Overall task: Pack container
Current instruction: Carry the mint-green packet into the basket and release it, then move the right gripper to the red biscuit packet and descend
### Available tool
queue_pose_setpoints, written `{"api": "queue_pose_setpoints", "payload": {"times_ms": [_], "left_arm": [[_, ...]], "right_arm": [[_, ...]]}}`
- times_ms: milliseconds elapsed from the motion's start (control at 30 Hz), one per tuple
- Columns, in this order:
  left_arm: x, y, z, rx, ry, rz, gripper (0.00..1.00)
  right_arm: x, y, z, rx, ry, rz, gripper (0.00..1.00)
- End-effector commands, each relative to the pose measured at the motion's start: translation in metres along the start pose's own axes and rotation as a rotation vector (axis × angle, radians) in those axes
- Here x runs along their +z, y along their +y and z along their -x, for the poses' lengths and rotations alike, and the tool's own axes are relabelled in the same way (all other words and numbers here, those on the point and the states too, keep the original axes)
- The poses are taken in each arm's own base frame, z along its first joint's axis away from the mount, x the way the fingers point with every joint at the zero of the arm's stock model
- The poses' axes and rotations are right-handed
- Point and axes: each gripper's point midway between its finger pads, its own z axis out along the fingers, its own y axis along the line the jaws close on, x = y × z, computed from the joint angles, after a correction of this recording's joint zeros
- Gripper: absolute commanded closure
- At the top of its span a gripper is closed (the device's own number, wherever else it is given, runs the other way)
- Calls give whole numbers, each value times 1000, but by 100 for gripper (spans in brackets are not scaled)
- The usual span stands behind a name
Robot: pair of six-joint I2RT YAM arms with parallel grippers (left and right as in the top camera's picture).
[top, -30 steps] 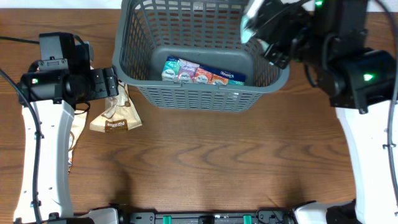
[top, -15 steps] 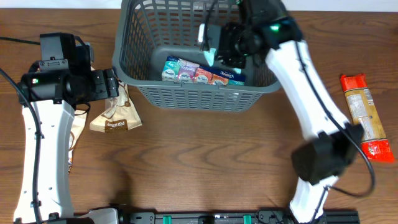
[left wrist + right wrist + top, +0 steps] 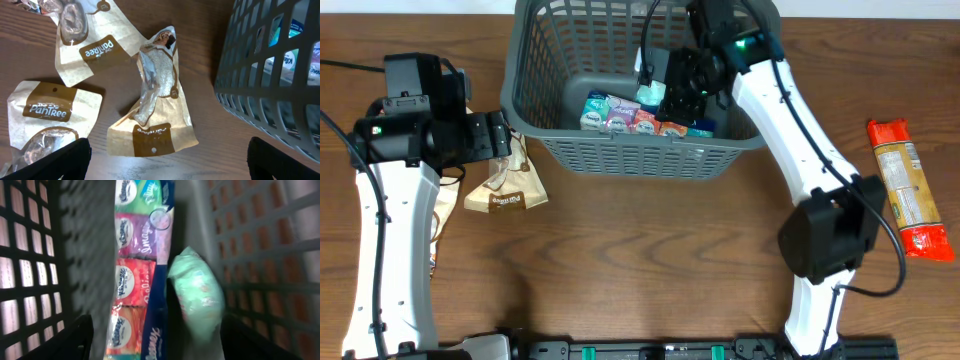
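The container [image 3: 620,155], a dark grey lattice basket, stands at the back middle of the table. My right gripper [image 3: 672,85] hangs inside it, open. A pale green packet [image 3: 197,297] shows blurred between its wide-apart jaws, touching neither finger, and it lies beside a row of colourful tissue packs [image 3: 137,270]. The same green packet [image 3: 653,95] shows by the tissue packs [image 3: 620,112] from overhead. My left gripper [image 3: 505,140] is open left of the basket, well above a brown and cream snack packet [image 3: 155,100], with nothing between its fingers [image 3: 55,162].
Two more brown snack packets [image 3: 85,42] [image 3: 45,120] lie left of the first. The basket wall [image 3: 270,75] rises close on the left gripper's right. A red and tan packet [image 3: 905,190] lies at the table's right edge.
My right arm swung from the right into the basket with the green packet. Its jaws have opened, and the packet is loose beside the tissue packs. The left arm has not moved.
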Motion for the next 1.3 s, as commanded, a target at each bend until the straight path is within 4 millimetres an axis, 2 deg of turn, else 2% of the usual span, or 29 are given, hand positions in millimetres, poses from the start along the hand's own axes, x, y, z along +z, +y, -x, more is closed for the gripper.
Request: {"api": "queue_pose_setpoints", "payload": {"times_ms": [0,100,167,233,300,367,433,500,600,700,833,933,1067,1267], "left_arm": [[3,-1,-3,4,14,-9,9],[3,-1,-3,4,15,-9,9],[3,-1,-3,4,16,-9,9],[3,-1,-3,4,16,-9,9],[3,-1,-3,4,16,-9,9],[3,-1,-3,4,16,-9,8],[3,-1,-3,4,16,-9,9],[3,-1,-3,4,15,-9,9],[3,-1,-2,4,11,-9,9],[3,-1,-1,4,8,-9,9],[3,-1,-2,0,9,-9,9],[3,-1,-2,-4,9,-9,9],[3,-1,-1,-21,8,-9,9],[3,-1,-2,-60,9,-9,9]], "right_arm": [[-103,-22,37,-11,-124,-214,34],[-168,-37,37,-8,-141,-380,36],[-214,-48,26,29,-127,-514,34],[-265,-59,8,105,-112,-670,32],[-309,-67,-15,194,-107,-797,25],[-339,-70,-43,276,-88,-873,20],[-362,-73,-84,408,-48,-925,18],[-370,-72,-126,510,14,-930,16],[-368,-70,-193,656,133,-890,11],[-357,-66,-260,803,252,-820,10],[-329,-58,-327,967,342,-693,9],[-305,-59,-365,1043,370,-612,7],[-263,-59,-406,1092,400,-475,5],[-204,-51,-448,1231,444,-331,6]]}}
